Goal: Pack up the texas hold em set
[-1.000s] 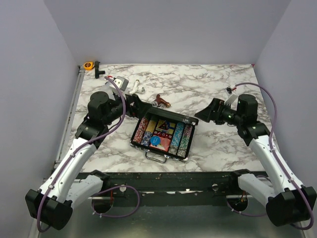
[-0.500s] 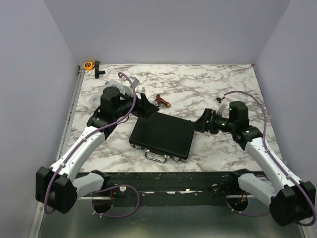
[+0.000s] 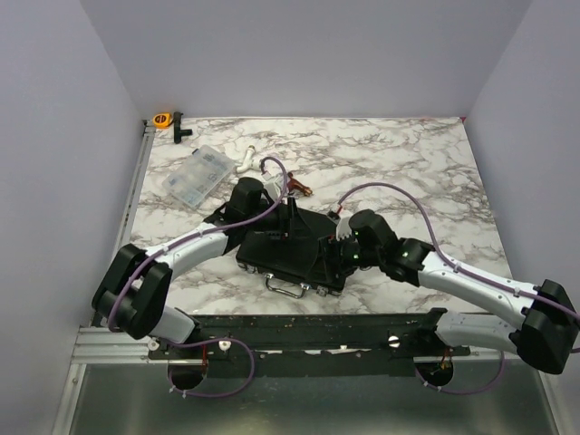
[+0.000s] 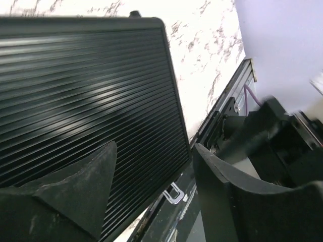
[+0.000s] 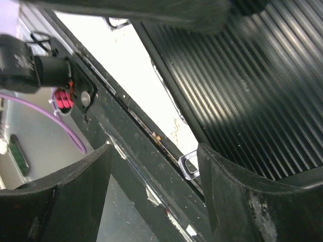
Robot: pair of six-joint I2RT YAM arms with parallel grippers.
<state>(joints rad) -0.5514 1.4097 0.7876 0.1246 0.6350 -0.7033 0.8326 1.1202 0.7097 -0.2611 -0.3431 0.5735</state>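
The black briefcase (image 3: 272,252) lies shut near the table's front edge, with its silver handle (image 3: 288,286) facing the arms. The chips, card deck and discs are hidden inside it. My left gripper (image 3: 302,237) is open and hovers over the ribbed lid (image 4: 86,91), close to its front edge. One finger is above the lid and the other is past the edge, with a latch (image 4: 176,194) showing between them. My right gripper (image 3: 329,263) is open at the front right of the case. It frames a latch and the lid (image 5: 242,85) but holds nothing.
A clear plastic compartment box (image 3: 198,175) lies at the back left. A white piece (image 3: 246,161) and a small brown-red object (image 3: 297,186) lie behind the case. An orange tape measure (image 3: 162,119) and a black part (image 3: 179,127) sit in the far left corner. The black frame rail (image 5: 141,166) runs just in front of the case.
The case stood open one second ago and its lid is now shut. Both arms have swung inward and down onto the lid's front edge. The clear box is now uncovered.
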